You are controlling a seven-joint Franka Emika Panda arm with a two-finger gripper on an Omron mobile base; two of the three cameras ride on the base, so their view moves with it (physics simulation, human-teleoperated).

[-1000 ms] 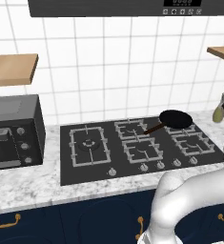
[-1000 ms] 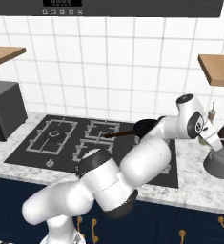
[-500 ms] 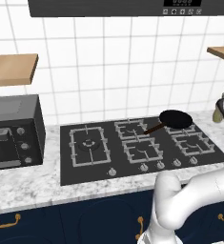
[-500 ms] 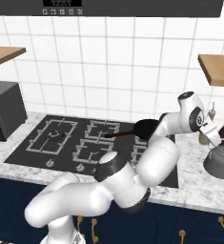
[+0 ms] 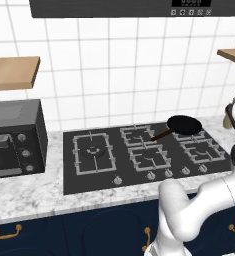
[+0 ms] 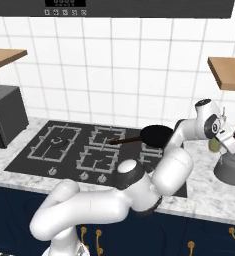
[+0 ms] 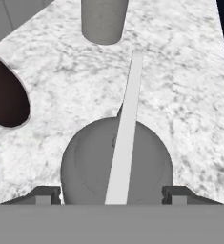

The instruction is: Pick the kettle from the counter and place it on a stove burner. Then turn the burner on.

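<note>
The kettle [image 7: 116,159] is a squat dark-grey dome on the marble counter [image 7: 189,71], seen from straight above, its thin handle running up the middle as a pale strip. My gripper [image 7: 113,193] is open, with one dark fingertip on each side of the handle and neither touching it. From the right base view the kettle [image 6: 233,170] stands at the counter's right end, the gripper [image 6: 229,146] just above it. The big stove burner [image 5: 93,151] [image 6: 57,141] lies at the cooktop's left end.
A black frying pan [image 5: 184,124] [image 6: 156,135] rests on the back right grates. A grey cylinder [image 7: 104,19] and a dark brown bottle [image 7: 6,93] stand close to the kettle. A toaster oven [image 5: 14,137] sits at the far left. Control knobs [image 5: 118,180] line the cooktop's front.
My hand has swung a little to the right and is now over the kettle's handle. The kettle, pan and cooktop have not moved.
</note>
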